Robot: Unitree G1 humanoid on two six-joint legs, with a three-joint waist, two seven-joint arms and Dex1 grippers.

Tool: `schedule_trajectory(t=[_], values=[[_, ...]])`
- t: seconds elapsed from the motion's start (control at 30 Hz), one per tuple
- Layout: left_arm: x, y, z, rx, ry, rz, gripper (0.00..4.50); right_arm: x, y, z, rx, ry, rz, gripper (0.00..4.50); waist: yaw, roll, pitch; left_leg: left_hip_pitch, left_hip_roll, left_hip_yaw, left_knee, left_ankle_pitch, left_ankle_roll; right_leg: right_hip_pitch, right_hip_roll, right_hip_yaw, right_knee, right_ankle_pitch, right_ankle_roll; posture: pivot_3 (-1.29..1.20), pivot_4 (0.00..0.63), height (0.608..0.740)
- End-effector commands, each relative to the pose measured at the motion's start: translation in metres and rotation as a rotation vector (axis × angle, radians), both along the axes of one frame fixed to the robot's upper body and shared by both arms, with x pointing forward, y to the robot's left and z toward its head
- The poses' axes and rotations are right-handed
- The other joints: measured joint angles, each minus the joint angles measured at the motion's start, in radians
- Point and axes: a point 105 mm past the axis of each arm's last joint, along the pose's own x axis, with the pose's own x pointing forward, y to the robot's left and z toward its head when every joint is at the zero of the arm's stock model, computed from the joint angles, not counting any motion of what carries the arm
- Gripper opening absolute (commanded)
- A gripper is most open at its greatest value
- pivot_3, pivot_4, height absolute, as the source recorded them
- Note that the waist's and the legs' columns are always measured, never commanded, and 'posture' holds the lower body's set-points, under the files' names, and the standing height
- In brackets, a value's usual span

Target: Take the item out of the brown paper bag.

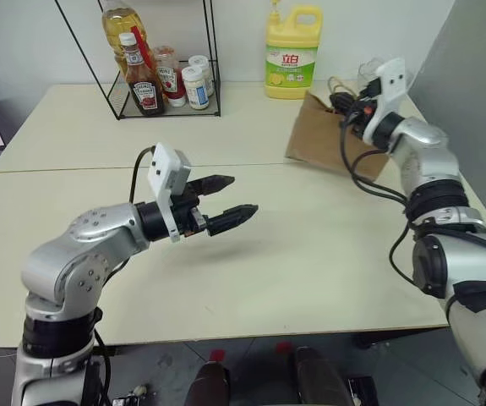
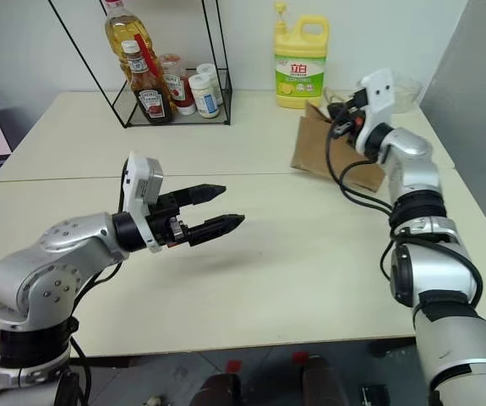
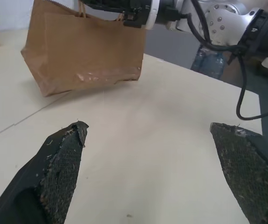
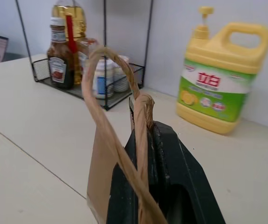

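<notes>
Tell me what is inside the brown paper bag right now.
Its contents are hidden: the brown paper bag shows only its creased outer walls. The right gripper is shut on a paper-cord handle at the bag's top.

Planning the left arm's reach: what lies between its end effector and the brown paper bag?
Only bare table between left end effector and brown paper bag, per left wrist view.

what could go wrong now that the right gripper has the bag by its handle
The right gripper is shut on the thin cord handle of the brown paper bag; pulling could tear the cord or tip the bag. The yellow detergent jug stands close behind and might get knocked. The left gripper hangs open away from the bag, not steadying it.
</notes>
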Motion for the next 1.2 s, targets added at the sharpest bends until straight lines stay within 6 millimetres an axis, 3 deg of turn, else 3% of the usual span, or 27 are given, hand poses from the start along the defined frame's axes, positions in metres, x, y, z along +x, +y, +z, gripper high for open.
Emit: schedule_trajectory(t=[0.03,0.27,0.5,0.7,0.93,1.2], values=[[-0.011,0.003,0.011,-0.031,-0.056,0.045,4.5,-0.007,0.029,0.043,0.001,-0.141,0.071,0.02,-0.001,0.0,0.0,0.0,0.0,0.0,0.0,0.0,0.0,0.0,0.0,0.0,0.0,0.0,0.0,0.0,0.15,0.74],[-0.02,0.009,0.007,-0.095,-0.058,0.184,4.5,-0.019,0.093,0.038,-0.018,-0.135,0.25,0.02,0.002,0.0,0.0,0.0,0.0,-0.001,0.0,0.0,0.0,0.0,0.0,0.0,0.001,0.0,0.0,0.0,0.15,0.74],[-0.028,0.013,0.003,-0.101,-0.053,0.234,4.5,-0.029,0.133,0.025,-0.048,-0.121,0.338,0.02,0.002,0.0,0.0,0.0,0.0,-0.001,0.001,0.0,0.0,-0.001,0.0,0.0,0.007,0.0,0.0,0.0,0.15,0.74],[-0.031,0.027,0.002,-0.085,-0.045,0.287,4.5,-0.031,0.141,0.022,-0.055,-0.114,0.36,0.02,0.002,0.0,0.0,-0.001,-0.001,-0.001,0.002,0.0,0.0,-0.007,0.0,0.0,0.014,0.0,-0.001,0.0,0.15,0.74],[-0.031,0.029,0.002,-0.077,-0.044,0.296,4.5,-0.036,0.147,0.027,-0.07,-0.13,0.393,0.02,0.0,0.0,0.0,-0.001,-0.001,0.0,0.002,0.0,0.0,-0.007,0.0,0.0,0.014,0.0,-0.002,0.0,0.15,0.74],[-0.03,0.03,0.001,-0.062,-0.05,0.297,4.5,-0.037,0.153,0.014,-0.125,-0.124,0.4,0.02,0.0,0.0,0.0,-0.001,-0.001,0.0,0.002,0.0,0.0,-0.009,0.0,0.001,0.015,0.0,-0.002,0.0,0.15,0.74]])
